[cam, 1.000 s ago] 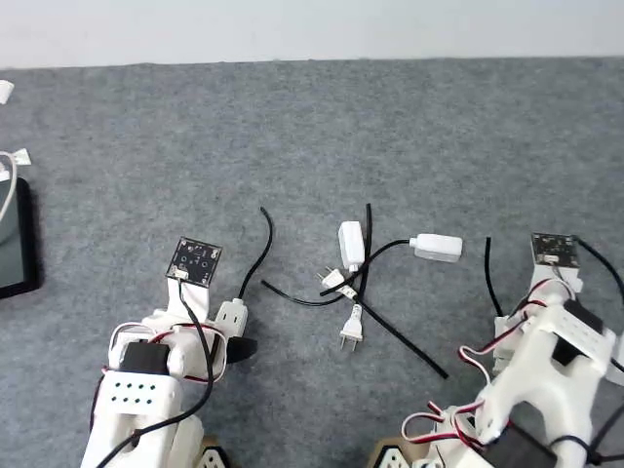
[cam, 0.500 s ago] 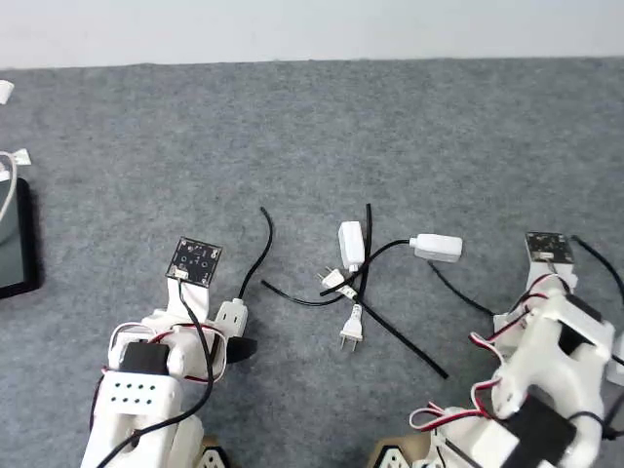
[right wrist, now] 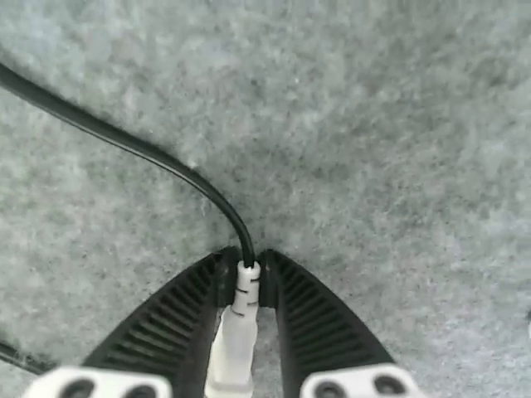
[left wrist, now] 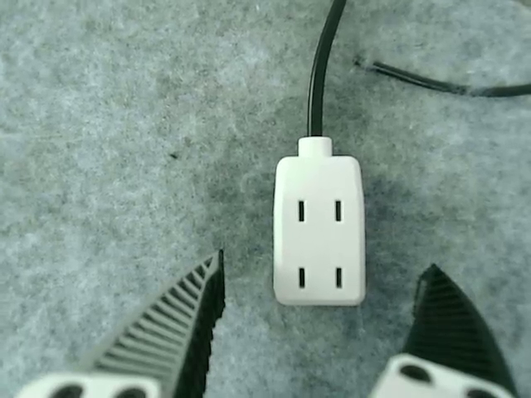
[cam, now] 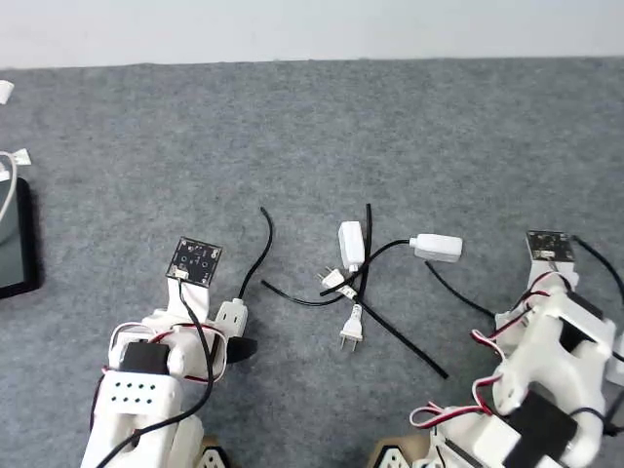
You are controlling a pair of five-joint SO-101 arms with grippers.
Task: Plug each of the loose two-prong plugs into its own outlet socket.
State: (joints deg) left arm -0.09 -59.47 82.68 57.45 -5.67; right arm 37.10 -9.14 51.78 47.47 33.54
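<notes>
Right gripper (right wrist: 246,259) is clamped on a plug (right wrist: 235,327), right of the cord pile (cam: 351,283). It's light, hard plastic, but the springy cord will tug, so pinch the body (looks like it's held near the cord end). Left gripper (left wrist: 323,267) hangs spread over a socket (left wrist: 319,228) left of the pile. Grippy grey carpet (cam: 292,127).

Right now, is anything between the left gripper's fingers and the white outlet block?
No. The left wrist view shows the left gripper open, fingers flanking the outlet block, with bare grey carpet in each gap.
</notes>
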